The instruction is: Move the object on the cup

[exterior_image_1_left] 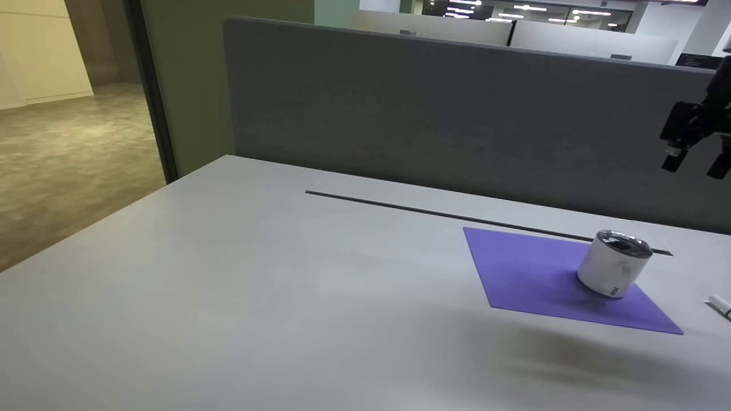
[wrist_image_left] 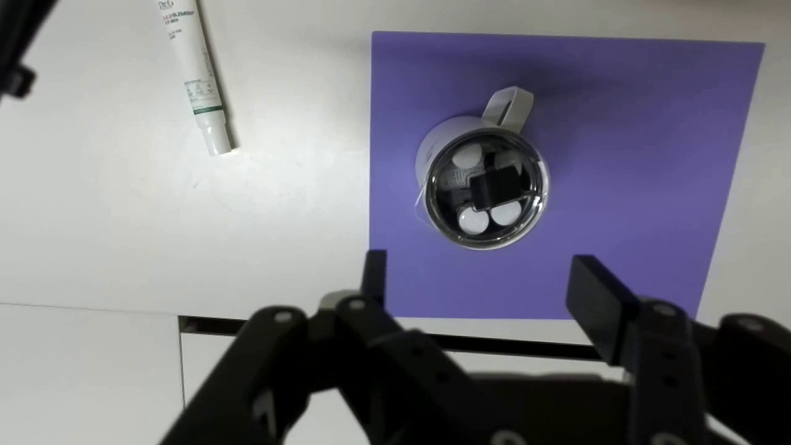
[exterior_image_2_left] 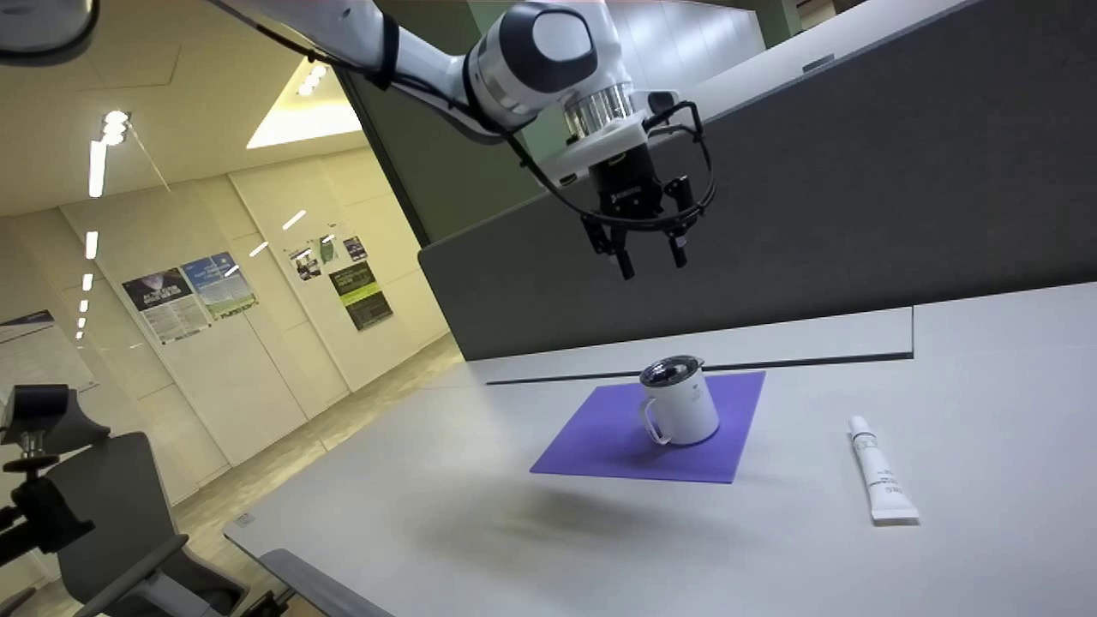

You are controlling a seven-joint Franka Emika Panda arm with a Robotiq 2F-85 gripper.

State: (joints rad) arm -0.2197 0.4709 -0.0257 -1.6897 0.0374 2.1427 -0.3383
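The cup [exterior_image_1_left: 608, 271] is a squat white mug with a handle and a dark, see-through lid. It stands upright on the purple square mat [exterior_image_1_left: 514, 268] and also shows in an exterior view [exterior_image_2_left: 690, 411] and in the wrist view [wrist_image_left: 488, 191]. A white tube [exterior_image_2_left: 881, 476] lies flat on the table beside the mat; the wrist view shows it at the upper left [wrist_image_left: 201, 77]. My gripper [exterior_image_2_left: 653, 264] is open and empty, well above the table and pointing down. In the wrist view its fingertips [wrist_image_left: 479, 266] are spread apart over the mat's edge, below the cup in the picture.
A dark grey partition [exterior_image_2_left: 771, 214] stands along the back edge of the white table [exterior_image_1_left: 285, 285]. A thin dark slot [exterior_image_1_left: 445, 214] runs in the tabletop behind the mat. An office chair [exterior_image_2_left: 128, 506] stands off the left end of the table in an exterior view.
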